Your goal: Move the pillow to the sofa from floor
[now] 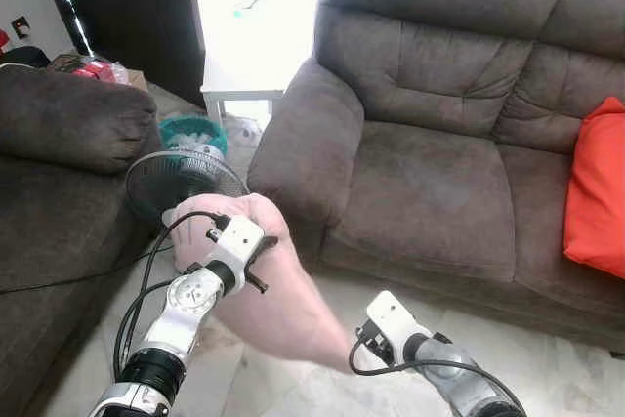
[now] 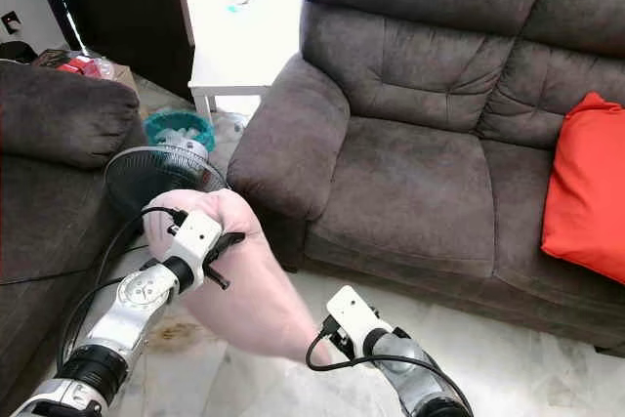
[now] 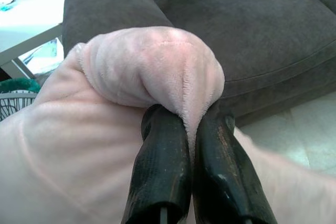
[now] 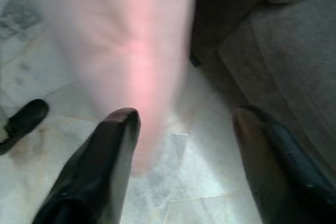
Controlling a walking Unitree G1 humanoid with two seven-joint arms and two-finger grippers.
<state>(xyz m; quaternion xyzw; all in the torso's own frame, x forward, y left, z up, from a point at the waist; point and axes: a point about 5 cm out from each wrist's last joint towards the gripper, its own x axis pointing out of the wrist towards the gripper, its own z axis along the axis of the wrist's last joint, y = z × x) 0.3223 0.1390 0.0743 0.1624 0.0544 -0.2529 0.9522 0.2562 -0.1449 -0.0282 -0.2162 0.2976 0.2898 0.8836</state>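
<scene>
Pink pillow (image 1: 264, 290) is being held off the floor, pinched in left gripper (image 3: 190, 124); right gripper (image 4: 184, 124) is being kept apart beside it. Sofa seat (image 1: 430, 192) at one o'clock: placement remaining.

Daylight blows out the doorway (image 1: 259, 7) and white table (image 1: 244, 80). The sofa (image 1: 430, 183) is evenly lit. The pillow (image 4: 126, 51) is blurred in the right wrist view.

Pink pillow (image 4: 131, 51) blurred in right wrist view; red cushion (image 1: 598, 192) cut off, perhaps half.
</scene>
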